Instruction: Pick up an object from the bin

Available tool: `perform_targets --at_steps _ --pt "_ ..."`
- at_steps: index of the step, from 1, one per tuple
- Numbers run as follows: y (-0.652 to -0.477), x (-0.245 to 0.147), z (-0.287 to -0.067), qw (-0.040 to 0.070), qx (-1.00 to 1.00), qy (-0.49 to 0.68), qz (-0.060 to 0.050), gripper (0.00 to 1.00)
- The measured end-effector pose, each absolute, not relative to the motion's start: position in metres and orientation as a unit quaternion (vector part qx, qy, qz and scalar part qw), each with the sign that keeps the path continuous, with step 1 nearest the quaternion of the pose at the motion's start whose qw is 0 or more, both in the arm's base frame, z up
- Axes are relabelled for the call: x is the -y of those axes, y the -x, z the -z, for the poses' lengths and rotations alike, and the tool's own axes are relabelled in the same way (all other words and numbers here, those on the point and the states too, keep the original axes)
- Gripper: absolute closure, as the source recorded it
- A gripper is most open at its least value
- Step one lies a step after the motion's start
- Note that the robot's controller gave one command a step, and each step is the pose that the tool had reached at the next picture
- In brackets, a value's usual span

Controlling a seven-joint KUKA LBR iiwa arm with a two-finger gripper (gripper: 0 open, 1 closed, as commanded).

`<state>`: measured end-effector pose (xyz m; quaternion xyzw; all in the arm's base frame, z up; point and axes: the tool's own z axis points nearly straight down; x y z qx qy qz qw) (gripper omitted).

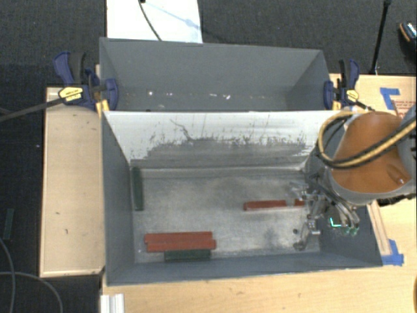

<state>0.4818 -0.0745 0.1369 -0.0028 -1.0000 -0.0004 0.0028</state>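
My gripper (pixel 306 230) is low in the bin's right part, under the orange wrist cover. A thin red-brown stick (pixel 266 205) lies flat on the bin floor just left of it, and the stick's right end reaches up to the gripper. Whether the gripper touches the stick I cannot tell.
A wider red-brown block (pixel 179 241) lies at the front left, with a dark green bar (pixel 187 255) right along its front side. Another dark green bar (pixel 137 188) lies against the left wall. The arm comes in over the right rim.
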Motion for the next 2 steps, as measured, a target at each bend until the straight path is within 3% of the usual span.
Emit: perform_targets --at_steps 1,2 --pt "-0.56 0.065 -0.067 -0.002 0.999 0.054 0.001 0.0" --pt "-0.533 0.067 -0.102 -0.001 0.999 0.036 0.0 0.0"
